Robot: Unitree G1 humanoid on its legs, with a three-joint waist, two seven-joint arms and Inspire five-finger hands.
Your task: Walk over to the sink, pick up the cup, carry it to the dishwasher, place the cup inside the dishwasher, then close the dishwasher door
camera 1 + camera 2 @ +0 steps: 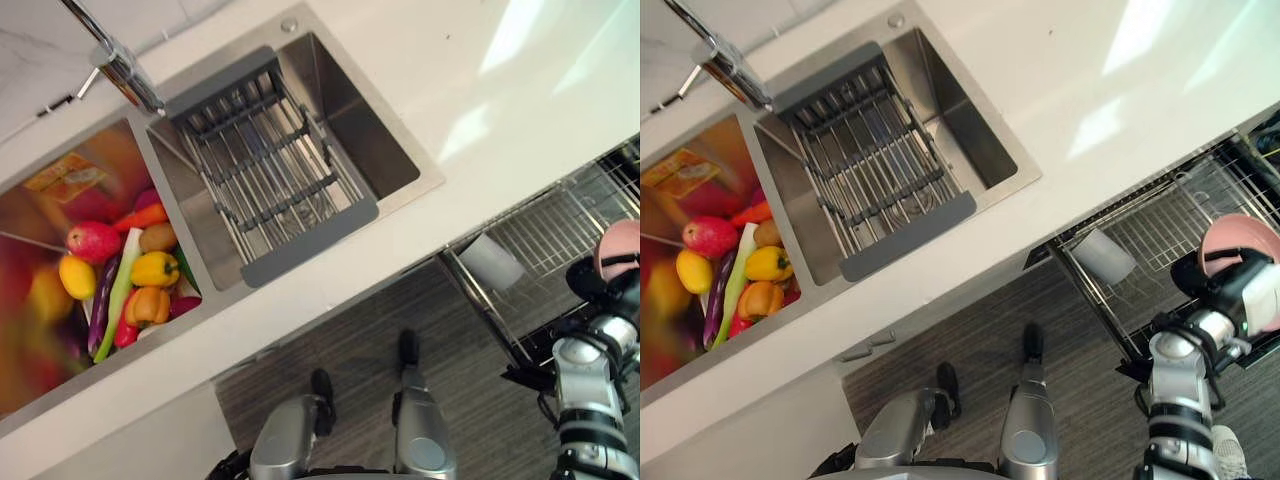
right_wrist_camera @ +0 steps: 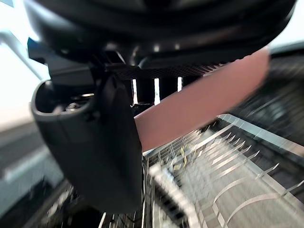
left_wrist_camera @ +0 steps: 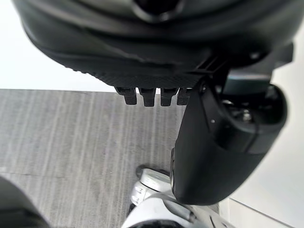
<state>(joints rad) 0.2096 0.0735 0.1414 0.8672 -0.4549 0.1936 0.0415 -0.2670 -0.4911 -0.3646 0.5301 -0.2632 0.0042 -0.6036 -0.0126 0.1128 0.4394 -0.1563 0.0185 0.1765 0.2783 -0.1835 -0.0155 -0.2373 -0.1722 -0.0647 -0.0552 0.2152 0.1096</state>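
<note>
Right hand (image 1: pixel 1212 278), fingers curled round a pink cup (image 1: pixel 1235 235), holds it just above the pulled-out dishwasher rack (image 1: pixel 1150 232). The sink (image 1: pixel 970 120) is well apart from that rack. Pickup and carry look done. Placing the cup and closing the door remain. Left hand (image 3: pixel 209 156) hangs idle, and it is open and empty.

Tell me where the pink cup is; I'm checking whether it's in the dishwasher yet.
The pink cup shows at the right eye view's right edge, held in the right hand above the pulled-out dishwasher rack, near a grey cup lying there.
</note>
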